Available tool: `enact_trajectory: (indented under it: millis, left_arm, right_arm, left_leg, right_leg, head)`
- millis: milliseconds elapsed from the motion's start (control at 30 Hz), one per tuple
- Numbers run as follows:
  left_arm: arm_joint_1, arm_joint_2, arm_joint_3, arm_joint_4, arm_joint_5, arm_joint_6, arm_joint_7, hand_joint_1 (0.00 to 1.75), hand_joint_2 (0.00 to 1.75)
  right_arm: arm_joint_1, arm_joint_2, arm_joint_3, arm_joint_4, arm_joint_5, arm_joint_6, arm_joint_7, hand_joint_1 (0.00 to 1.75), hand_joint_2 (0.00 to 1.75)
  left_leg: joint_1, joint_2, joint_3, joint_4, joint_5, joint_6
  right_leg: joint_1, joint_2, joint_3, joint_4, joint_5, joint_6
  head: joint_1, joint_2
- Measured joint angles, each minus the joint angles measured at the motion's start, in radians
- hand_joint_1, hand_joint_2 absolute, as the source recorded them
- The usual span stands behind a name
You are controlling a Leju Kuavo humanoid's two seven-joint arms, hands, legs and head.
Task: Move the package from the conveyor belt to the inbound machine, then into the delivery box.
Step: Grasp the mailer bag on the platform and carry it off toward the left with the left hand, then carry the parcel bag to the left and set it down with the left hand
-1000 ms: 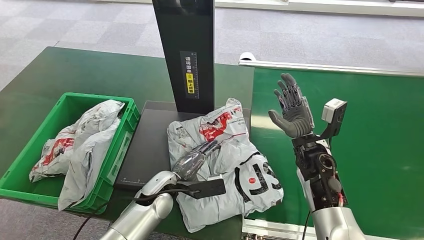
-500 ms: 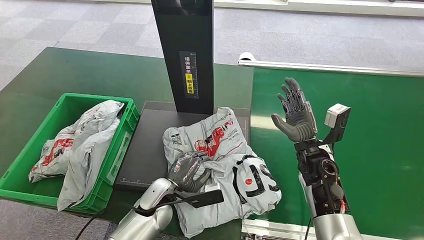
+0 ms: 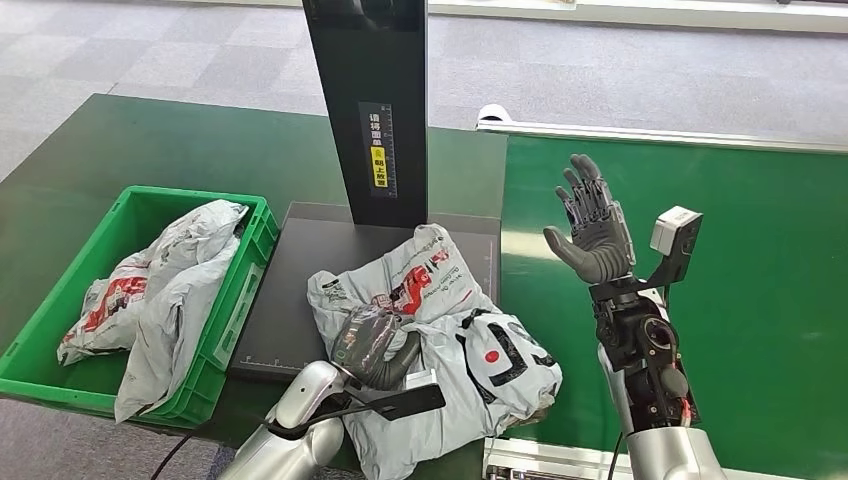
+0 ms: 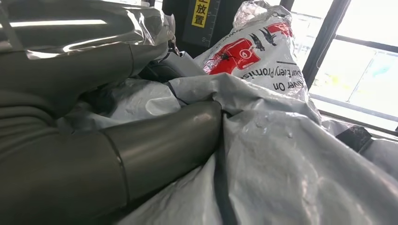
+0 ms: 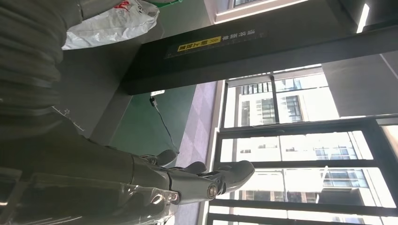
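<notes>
Head view: package is gripped by the left hand on the inbound machine, right of the delivery box. Right hand is raised, fingers spread, nothing held.

table: dark green top, filling the left part of the head view, its right edge meeting the conveyor belt
conveyor belt: brighter green surface along the table's right edge, with a pale metal rail at its far edge
green crate: at the table's near left corner, open-topped, with grey packages inside
inbound machine: flat black platform on the table just right of the crate, near the front edge, a black upright post rising from its far side
package: grey bag with red and black print, lying across the platform's right part, its near end over the table's front edge
</notes>
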Motion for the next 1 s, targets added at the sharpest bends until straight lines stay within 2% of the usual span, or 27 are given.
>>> enact_trajectory:
  millis: [100, 200, 300, 400, 467, 667, 833, 1000]
  left_arm:
    - [0.002, 0.000, 0.000, -0.003, 0.000, 0.010, -0.003, 1.65, 0.00]
    - [0.010, 0.000, 0.003, -0.017, 0.011, 0.128, -0.045, 1.72, 0.00]
    - [0.028, -0.009, 0.025, -0.066, 0.062, 0.284, -0.168, 1.73, 0.00]
    - [0.058, -0.046, 0.098, -0.160, 0.104, 0.326, -0.312, 1.72, 0.00]
    - [0.077, -0.074, 0.154, -0.245, 0.132, 0.329, -0.348, 1.73, 0.00]
    - [0.102, -0.130, 0.264, -0.519, 0.329, 0.335, -0.360, 1.74, 0.00]
    - [0.119, -0.148, 0.312, -0.669, 0.470, 0.335, -0.361, 1.74, 0.00]
    - [0.132, -0.153, 0.355, -0.763, 0.529, 0.335, -0.362, 1.75, 0.00]
  right_arm:
    - [0.000, 0.000, 0.000, 0.000, 0.000, 0.001, 0.000, 0.00, 1.75]
    - [-0.001, 0.000, 0.000, 0.000, -0.005, 0.003, 0.002, 0.00, 1.75]
    - [-0.005, 0.001, 0.000, 0.000, -0.013, -0.001, 0.006, 0.00, 1.75]
    - [-0.014, 0.001, 0.002, 0.000, -0.021, -0.014, 0.008, 0.00, 1.75]
    - [-0.017, 0.001, 0.004, 0.001, -0.026, -0.023, 0.007, 0.00, 1.75]
    - [-0.011, -0.007, 0.010, 0.000, -0.044, -0.053, -0.006, 0.00, 1.75]
    - [0.012, -0.021, 0.013, -0.004, -0.059, -0.061, -0.012, 0.00, 1.75]
    - [0.024, -0.029, 0.022, -0.008, -0.066, -0.064, -0.016, 0.00, 1.75]
  left_leg:
    - [0.000, 0.000, 0.000, 0.000, 0.000, 0.000]
    - [0.000, 0.000, 0.000, 0.000, 0.000, 0.000]
    - [0.000, 0.000, -0.001, 0.000, 0.000, 0.000]
    - [0.000, 0.000, -0.002, 0.000, 0.000, 0.000]
    - [0.000, 0.000, -0.002, 0.000, 0.000, 0.000]
    - [0.000, 0.000, -0.002, 0.000, 0.000, 0.000]
    - [0.000, 0.000, -0.002, 0.000, 0.000, 0.000]
    - [0.000, 0.000, -0.002, 0.000, 0.000, 0.000]
  right_leg:
    - [0.000, 0.000, 0.000, 0.000, 0.000, 0.000]
    - [0.000, 0.000, 0.000, 0.000, 0.000, 0.000]
    - [0.000, 0.000, -0.001, 0.000, 0.000, 0.000]
    - [0.000, 0.000, -0.001, 0.000, 0.000, 0.000]
    - [0.000, 0.000, -0.002, 0.000, 0.000, 0.000]
    - [0.000, 0.000, -0.002, 0.000, 0.000, 0.000]
    - [0.000, 0.000, -0.002, 0.000, 0.000, 0.000]
    - [0.000, 0.000, -0.002, 0.000, 0.000, 0.000]
  head:
    - [0.000, 0.000]
    - [0.000, 0.000]
    - [0.000, 0.000]
    - [0.000, 0.000]
    - [0.000, 0.000]
    - [0.000, 0.000]
    - [0.000, 0.000]
    - [0.000, 0.000]
